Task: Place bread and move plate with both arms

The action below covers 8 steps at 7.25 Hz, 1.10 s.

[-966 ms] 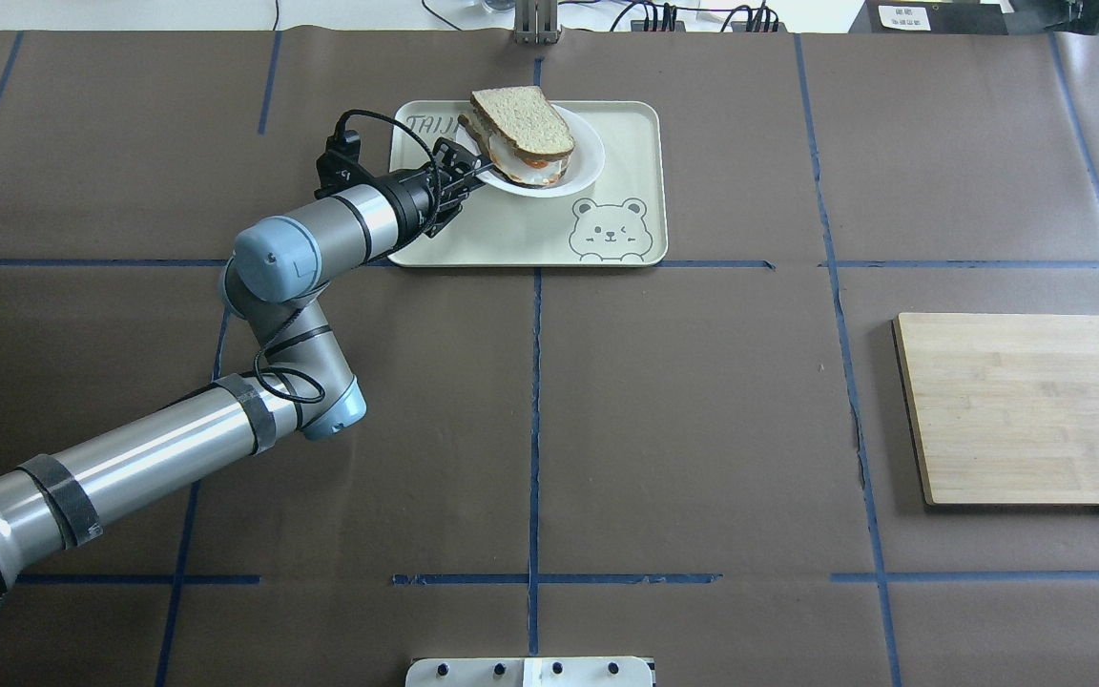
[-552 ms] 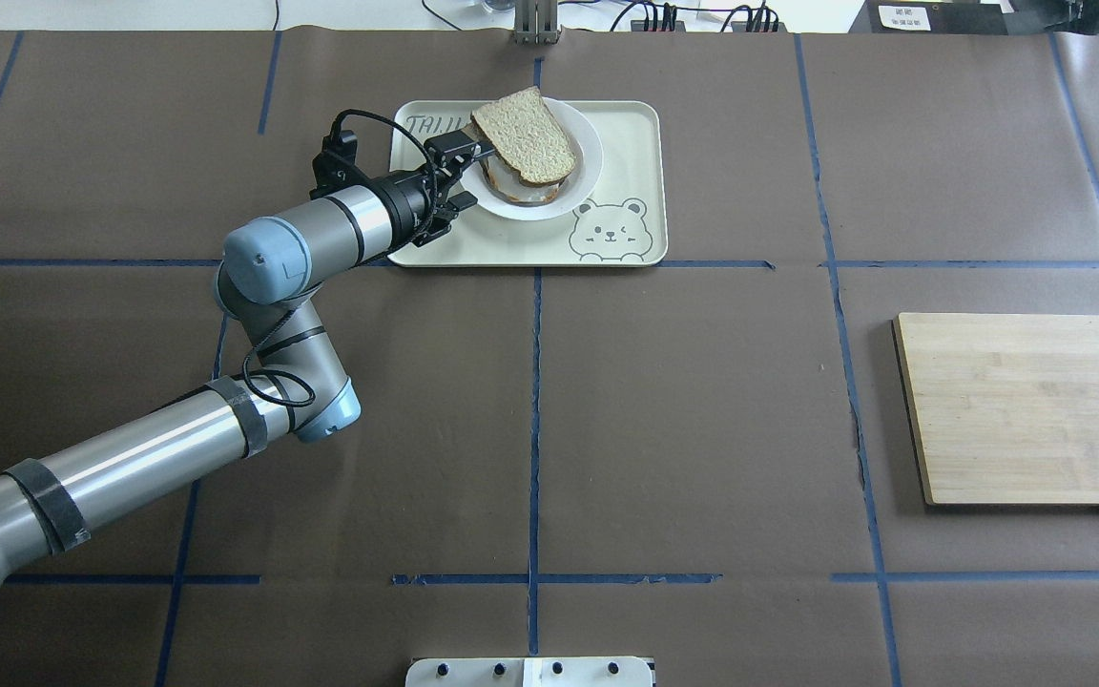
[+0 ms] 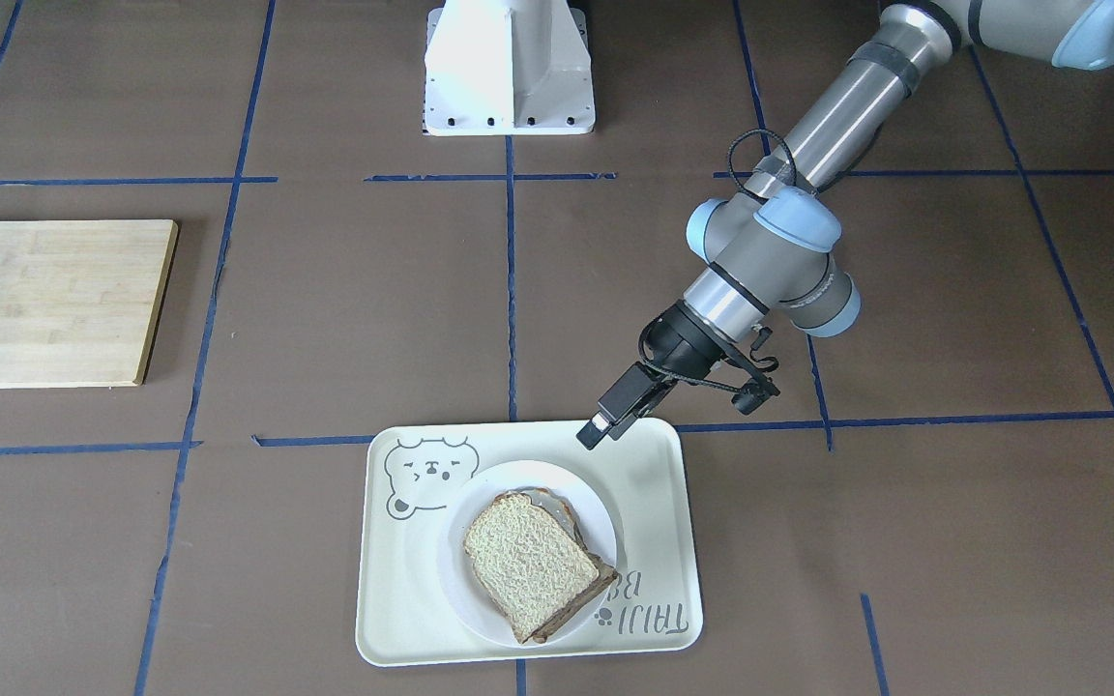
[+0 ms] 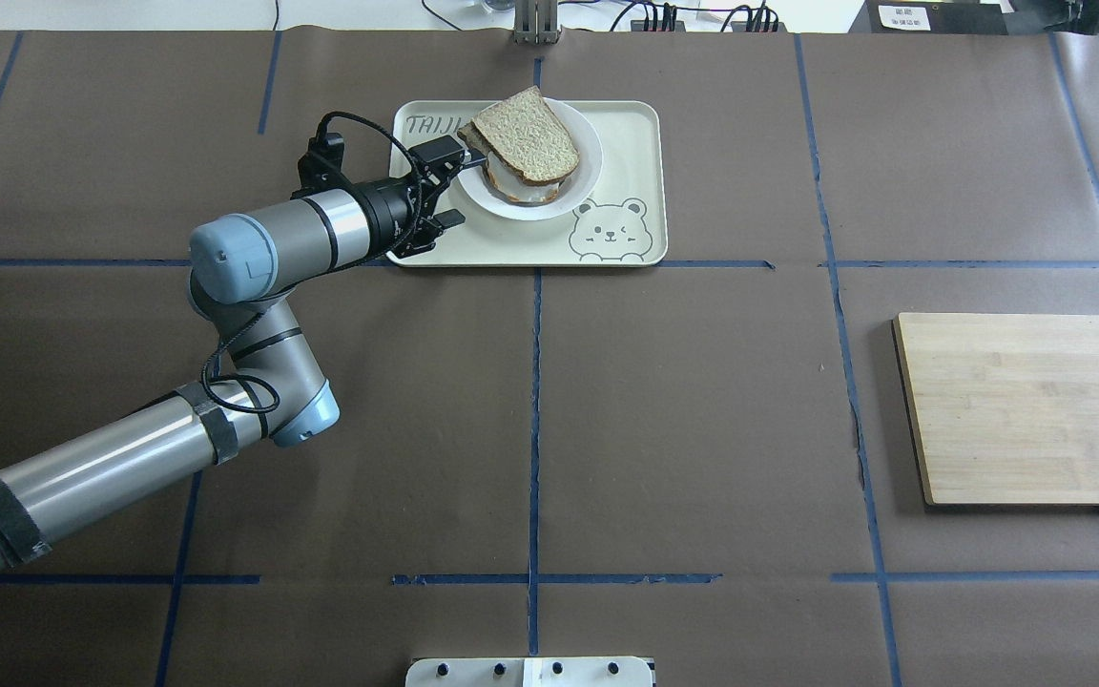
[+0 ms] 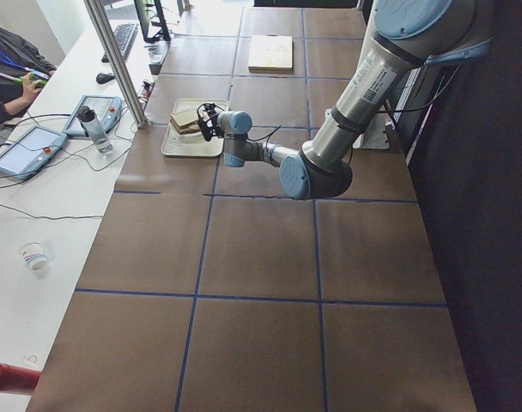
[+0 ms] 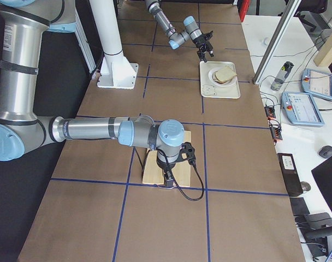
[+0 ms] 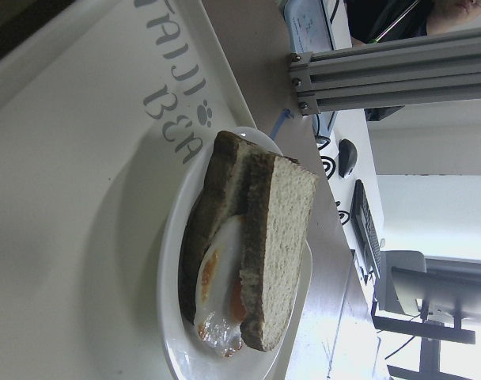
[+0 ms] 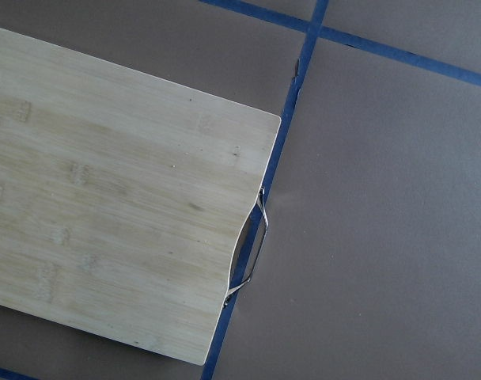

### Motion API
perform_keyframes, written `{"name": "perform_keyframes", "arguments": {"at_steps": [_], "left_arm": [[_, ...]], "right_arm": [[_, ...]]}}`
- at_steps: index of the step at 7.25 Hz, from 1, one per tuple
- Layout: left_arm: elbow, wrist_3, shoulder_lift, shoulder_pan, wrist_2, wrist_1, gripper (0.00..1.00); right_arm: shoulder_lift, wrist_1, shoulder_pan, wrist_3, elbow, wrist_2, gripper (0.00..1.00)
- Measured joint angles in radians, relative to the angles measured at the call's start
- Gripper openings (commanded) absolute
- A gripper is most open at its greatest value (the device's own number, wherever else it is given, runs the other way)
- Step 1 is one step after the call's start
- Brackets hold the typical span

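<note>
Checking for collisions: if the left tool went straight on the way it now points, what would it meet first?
Probably the near rim of the plate, then the bread stacked on it. The left tool points at them across the tray, though its height is unclear.

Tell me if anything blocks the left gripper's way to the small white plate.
Nothing visible does. The open left black two-finger gripper hangs just beside the rim of the small round white plate, over the cream rectangular tray; only bare tray lies between them.
</note>
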Motion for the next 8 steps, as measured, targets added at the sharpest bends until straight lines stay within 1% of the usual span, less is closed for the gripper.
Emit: {"name": "perform_keyframes", "arguments": {"at_steps": [2, 4, 5, 6, 8], "left_arm": [[-0.154, 0.157, 0.070, -0.048, -0.123, 0.208, 1.00], [-0.316, 0.414, 0.158, -0.122, -0.242, 0.469, 1.00], [-0.406, 0.579, 0.203, -0.156, -0.286, 0.627, 1.00], [-0.504, 0.768, 0.247, -0.180, -0.305, 0.806, 1.00], [-0.666, 1.160, 0.286, -0.229, -0.306, 1.179, 1.00]], "right_arm": [[0.002, 0.000, 0.000, 0.001, 0.000, 0.000, 1.00], [0.003, -0.001, 0.000, 0.001, 0.000, 0.003, 1.00], [0.003, 0.000, 0.000, 0.001, 0.000, 0.004, 1.00], [0.003, 0.000, 0.000, 0.001, 0.000, 0.004, 1.00], [0.003, -0.001, 0.000, 0.001, -0.001, 0.006, 1.00]]}}
